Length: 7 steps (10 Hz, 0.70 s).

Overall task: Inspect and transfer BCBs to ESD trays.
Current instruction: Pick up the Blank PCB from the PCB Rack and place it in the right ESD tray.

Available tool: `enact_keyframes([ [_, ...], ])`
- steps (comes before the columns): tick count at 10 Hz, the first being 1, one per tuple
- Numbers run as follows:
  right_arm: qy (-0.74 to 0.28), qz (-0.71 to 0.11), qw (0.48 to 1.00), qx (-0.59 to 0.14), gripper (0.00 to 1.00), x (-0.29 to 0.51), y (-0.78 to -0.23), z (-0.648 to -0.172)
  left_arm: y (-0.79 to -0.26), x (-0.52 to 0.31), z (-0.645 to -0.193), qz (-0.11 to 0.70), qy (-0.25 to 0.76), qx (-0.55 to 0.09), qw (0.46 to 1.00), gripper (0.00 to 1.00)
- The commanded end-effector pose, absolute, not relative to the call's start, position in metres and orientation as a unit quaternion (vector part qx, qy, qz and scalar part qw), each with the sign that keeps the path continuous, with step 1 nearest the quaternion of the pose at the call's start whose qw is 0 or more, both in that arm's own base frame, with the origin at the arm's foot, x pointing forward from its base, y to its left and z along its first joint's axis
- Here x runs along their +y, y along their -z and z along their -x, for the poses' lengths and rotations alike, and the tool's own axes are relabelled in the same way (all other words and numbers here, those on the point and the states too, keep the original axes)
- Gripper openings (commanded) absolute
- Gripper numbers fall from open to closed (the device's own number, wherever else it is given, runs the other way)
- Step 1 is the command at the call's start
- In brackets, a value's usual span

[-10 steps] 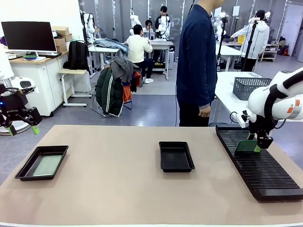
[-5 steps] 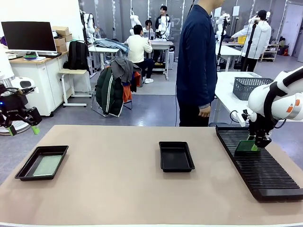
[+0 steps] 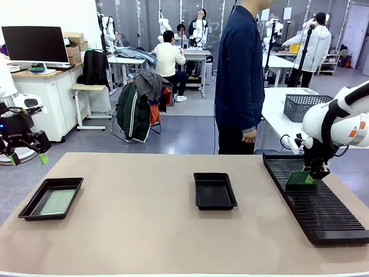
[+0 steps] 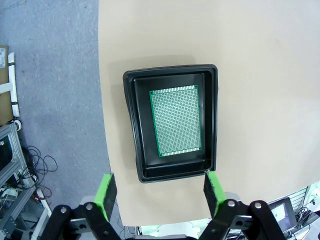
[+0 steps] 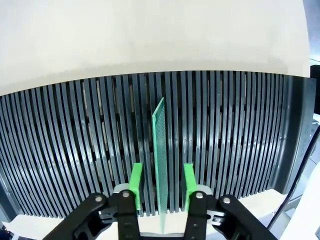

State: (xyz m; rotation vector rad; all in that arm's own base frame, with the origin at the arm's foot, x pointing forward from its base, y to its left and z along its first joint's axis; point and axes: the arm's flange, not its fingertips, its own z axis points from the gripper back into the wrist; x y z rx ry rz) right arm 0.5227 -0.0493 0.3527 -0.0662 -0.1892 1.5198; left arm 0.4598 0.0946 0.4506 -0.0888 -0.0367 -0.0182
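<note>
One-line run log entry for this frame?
left end effector: open, above left tray holding flat BCB | right end effector: closing, astride upright BCB in rack | centre tray: bare

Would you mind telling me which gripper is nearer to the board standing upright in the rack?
Right. The right gripper straddles the board; the left gripper hangs at the table's opposite end, near the left tray.

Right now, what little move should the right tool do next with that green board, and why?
Probably close the right tool fully onto the BCB. It stands on edge in the slotted rack, between the green pads, with a gap showing on each side, so it isn't gripped yet.
</note>
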Motion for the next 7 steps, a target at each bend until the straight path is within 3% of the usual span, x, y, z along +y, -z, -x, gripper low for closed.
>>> enact_keyframes([
  [1,-0.694,0.021,0.714,-0.091,0.40,-0.0556,-0.3508,-0.5240,-0.4502,0.0949,-0.4591,0.044,0.007,-0.022,0.999,0.93],
  [2,-0.695,0.020,0.713,-0.089,0.27,-0.0552,-0.3502,-0.5232,-0.4502,0.0949,-0.4591,0.044,0.007,-0.022,0.999,0.93],
  [3,-0.695,0.020,0.713,-0.088,0.32,-0.0552,-0.3498,-0.5224,-0.4502,0.0949,-0.4591,0.044,0.007,-0.022,0.999,0.93],
  [4,-0.695,0.020,0.714,-0.089,0.19,-0.0556,-0.3498,-0.5216,-0.4502,0.0949,-0.4591,0.044,0.007,-0.022,0.999,0.93],
  [5,-0.695,0.021,0.713,-0.090,0.25,-0.0559,-0.3501,-0.5209,-0.4502,0.0949,-0.4591,0.044,0.007,-0.022,0.999,0.93],
  [6,-0.695,0.023,0.712,-0.091,0.12,-0.0557,-0.3504,-0.5203,-0.4502,0.0949,-0.4591,0.044,0.007,-0.022,0.999,0.93],
  [7,-0.695,0.022,0.713,-0.090,0.17,-0.0560,-0.3502,-0.5203,-0.4502,0.0949,-0.4591,0.044,0.007,-0.022,0.999,0.93],
])
